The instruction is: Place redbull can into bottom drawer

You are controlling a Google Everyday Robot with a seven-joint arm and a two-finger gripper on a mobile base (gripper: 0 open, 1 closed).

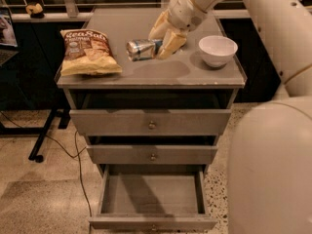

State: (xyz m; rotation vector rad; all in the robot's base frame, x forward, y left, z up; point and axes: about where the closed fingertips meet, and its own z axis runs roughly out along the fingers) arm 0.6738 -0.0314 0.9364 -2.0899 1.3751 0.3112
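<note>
The redbull can (140,48) is held on its side above the grey cabinet top (161,74), left of the white bowl. My gripper (160,46) reaches down from the upper right, its beige fingers (171,42) straddling and closed on the can's right end, with the can lifted clear of the top. The bottom drawer (152,222) is pulled out below, and its inside shows nothing in it. The two shallower drawers above it are shut.
A white bowl (217,49) stands right of the gripper. A chip bag (87,51) lies at the left of the top. My large white arm (273,160) fills the right side in front of the cabinet. A cable and a stand leg (46,135) are on the floor at left.
</note>
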